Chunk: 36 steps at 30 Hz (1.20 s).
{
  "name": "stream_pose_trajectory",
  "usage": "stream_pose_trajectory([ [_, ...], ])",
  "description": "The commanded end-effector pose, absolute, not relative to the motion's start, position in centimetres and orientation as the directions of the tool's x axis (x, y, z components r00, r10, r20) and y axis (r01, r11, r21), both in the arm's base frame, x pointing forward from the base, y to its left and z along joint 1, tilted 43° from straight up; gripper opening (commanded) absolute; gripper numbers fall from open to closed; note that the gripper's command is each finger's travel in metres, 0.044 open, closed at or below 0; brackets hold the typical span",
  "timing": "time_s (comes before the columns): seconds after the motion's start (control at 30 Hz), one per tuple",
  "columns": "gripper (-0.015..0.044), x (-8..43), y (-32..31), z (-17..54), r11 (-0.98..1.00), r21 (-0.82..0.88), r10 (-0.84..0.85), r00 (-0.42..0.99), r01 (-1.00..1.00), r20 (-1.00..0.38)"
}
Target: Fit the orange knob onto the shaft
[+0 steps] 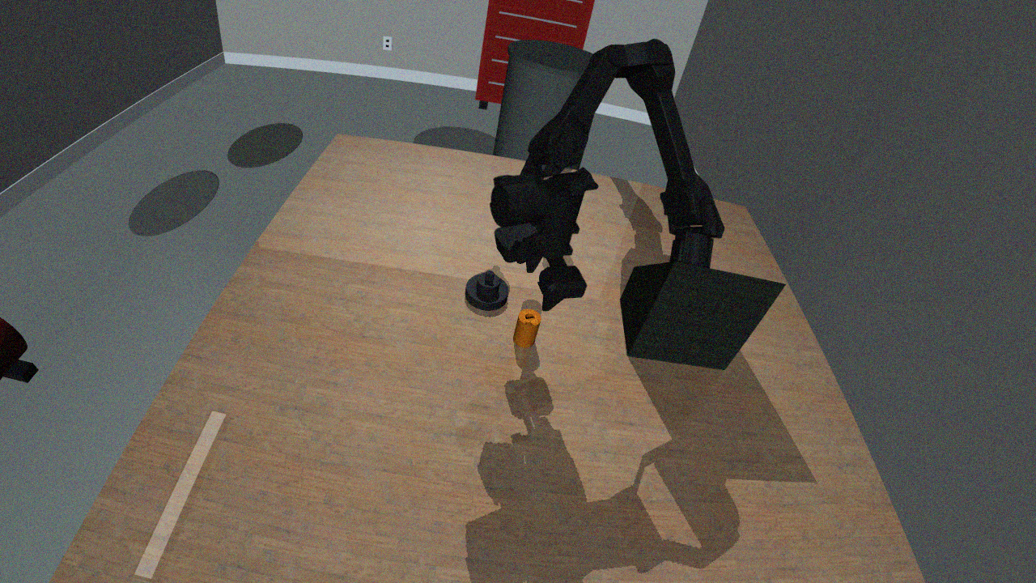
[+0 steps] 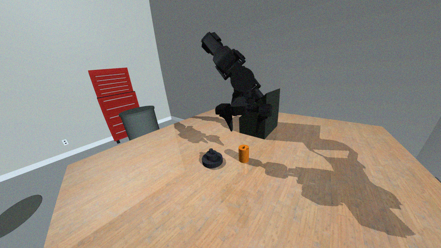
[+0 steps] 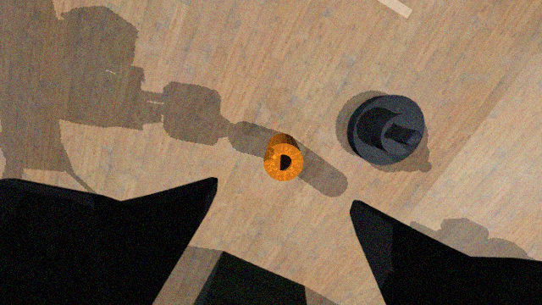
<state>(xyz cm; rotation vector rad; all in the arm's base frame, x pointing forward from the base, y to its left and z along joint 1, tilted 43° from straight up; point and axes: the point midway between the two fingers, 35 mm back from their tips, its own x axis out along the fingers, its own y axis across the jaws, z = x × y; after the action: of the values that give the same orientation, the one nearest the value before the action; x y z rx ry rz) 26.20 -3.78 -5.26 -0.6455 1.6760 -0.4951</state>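
The orange knob stands upright on the table, apart from the pedestal. In the wrist view its dark D-shaped hole has the flat side to the left. The round dark pedestal stands beside it, to the upper right in the wrist view. Its shaft is bare; I cannot make out the shaft's flat side. My gripper is wide open and empty, high above the table. In the wrist view the knob shows just above the gap between the fingertips.
The dark block at the arm's base stands on the wooden table. A pale strip lies on the table. A grey bin and a red cabinet stand beyond the table.
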Motion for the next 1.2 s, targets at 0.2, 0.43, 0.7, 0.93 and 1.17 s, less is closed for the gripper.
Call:
stream_pose_trajectory([
  [0.2, 0.0440, 26.2, -3.8, -5.2, 0.699, -0.669, -0.659, -0.133, 0.254, -0.740],
  [0.43, 0.0440, 25.7, -6.1, -7.8, 0.698, -0.670, -0.661, -0.133, 0.254, -0.739],
  [0.7, 0.0440, 25.5, -7.2, -8.9, 0.697, -0.670, -0.661, -0.133, 0.254, -0.738],
  [0.93, 0.0440, 25.5, -7.7, -9.6, 0.698, -0.669, -0.660, -0.133, 0.254, -0.739],
  [1.17, 0.0440, 25.4, -8.5, -10.5, 0.699, -0.669, -0.660, -0.133, 0.254, -0.740],
])
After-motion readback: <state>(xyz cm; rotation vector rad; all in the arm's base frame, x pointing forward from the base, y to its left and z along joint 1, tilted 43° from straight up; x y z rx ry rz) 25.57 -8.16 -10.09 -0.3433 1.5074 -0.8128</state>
